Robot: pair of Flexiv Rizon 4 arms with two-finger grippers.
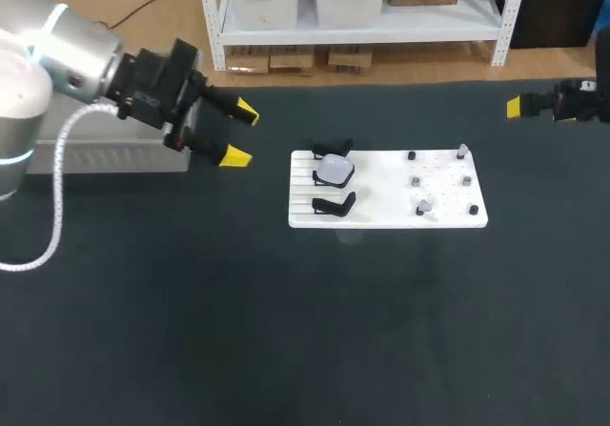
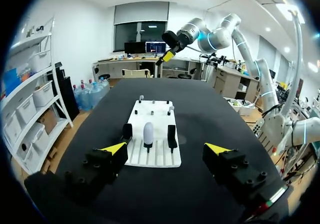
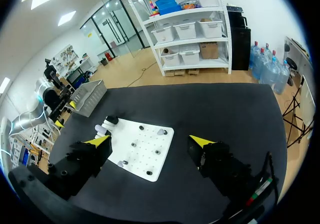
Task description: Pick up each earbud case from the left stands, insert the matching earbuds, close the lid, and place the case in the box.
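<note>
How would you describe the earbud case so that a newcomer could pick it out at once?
A white board lies on the dark table, with a row of three black stands along its left end. The earbud case is the pale, rounded thing on the middle stand; the stands on either side of it are bare.

Left gripper [image 2: 166,148] fingers wide apart over dark table [image 2: 215,116]. Ahead: white board [image 2: 152,115], three black stands [image 2: 171,136] at near end (middle one holds upright white earbud case [image 2: 148,132]).
</note>
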